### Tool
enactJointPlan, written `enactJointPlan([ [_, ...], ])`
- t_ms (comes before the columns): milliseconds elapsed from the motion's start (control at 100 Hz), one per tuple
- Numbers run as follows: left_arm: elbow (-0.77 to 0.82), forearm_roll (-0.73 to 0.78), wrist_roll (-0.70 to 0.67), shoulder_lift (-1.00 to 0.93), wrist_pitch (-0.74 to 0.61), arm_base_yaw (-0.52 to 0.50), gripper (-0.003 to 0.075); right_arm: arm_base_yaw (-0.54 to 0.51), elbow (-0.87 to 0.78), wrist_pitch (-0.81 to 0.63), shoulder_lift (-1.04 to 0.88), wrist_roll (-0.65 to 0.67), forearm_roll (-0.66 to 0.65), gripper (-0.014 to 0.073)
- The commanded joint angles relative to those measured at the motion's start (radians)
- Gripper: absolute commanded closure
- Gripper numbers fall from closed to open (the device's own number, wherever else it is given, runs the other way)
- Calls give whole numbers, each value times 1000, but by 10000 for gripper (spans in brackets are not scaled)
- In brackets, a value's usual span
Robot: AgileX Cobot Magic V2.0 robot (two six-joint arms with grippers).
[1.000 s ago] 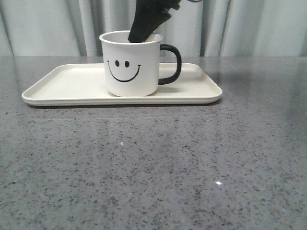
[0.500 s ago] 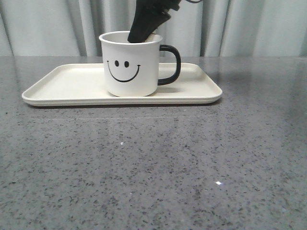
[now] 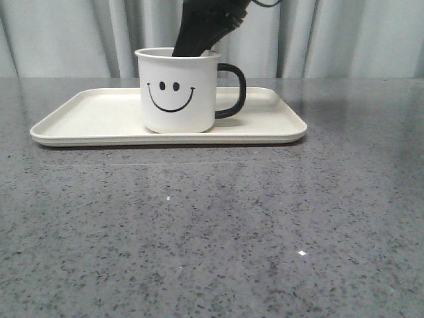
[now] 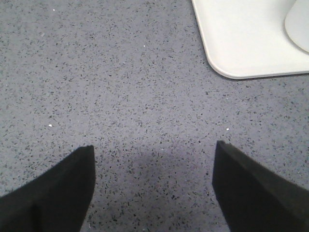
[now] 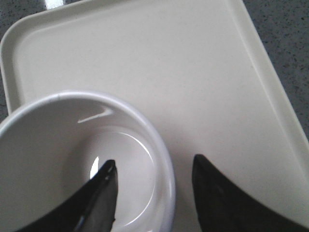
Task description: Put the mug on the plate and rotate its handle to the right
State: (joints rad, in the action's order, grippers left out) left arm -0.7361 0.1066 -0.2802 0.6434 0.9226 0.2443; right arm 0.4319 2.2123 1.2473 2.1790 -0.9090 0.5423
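The white mug with a black smiley face stands upright on the cream plate, its face toward the camera. Its black handle points right. From above, my right gripper reaches down over the mug's far rim. In the right wrist view it is open and straddles the rim of the mug, one finger inside and one outside over the plate. My left gripper is open over bare table, and a plate corner lies beyond it.
A grey speckled table stretches in front of the plate. Pale curtains hang behind it. The plate's left half and right end carry nothing.
The mug has slid slightly left on the plate together with the right gripper. The handle looks a little narrower now.
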Motion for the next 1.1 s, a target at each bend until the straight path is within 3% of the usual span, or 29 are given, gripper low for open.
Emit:
enactJointPlan([
  [0,-29,8,-9,-1,-60,-2,218,-5,26,-24,-73,1,41,168],
  [620,-29,8,-9,-1,-60,-2,218,-5,-5,-28,-368,89,-13,162],
  [900,-29,8,-9,-1,-60,-2,218,-9,-300,-194,-633,131,-197,163],
  [1090,-29,8,-9,-1,-60,-2,219,-9,-552,-339,-848,159,-253,163],
])
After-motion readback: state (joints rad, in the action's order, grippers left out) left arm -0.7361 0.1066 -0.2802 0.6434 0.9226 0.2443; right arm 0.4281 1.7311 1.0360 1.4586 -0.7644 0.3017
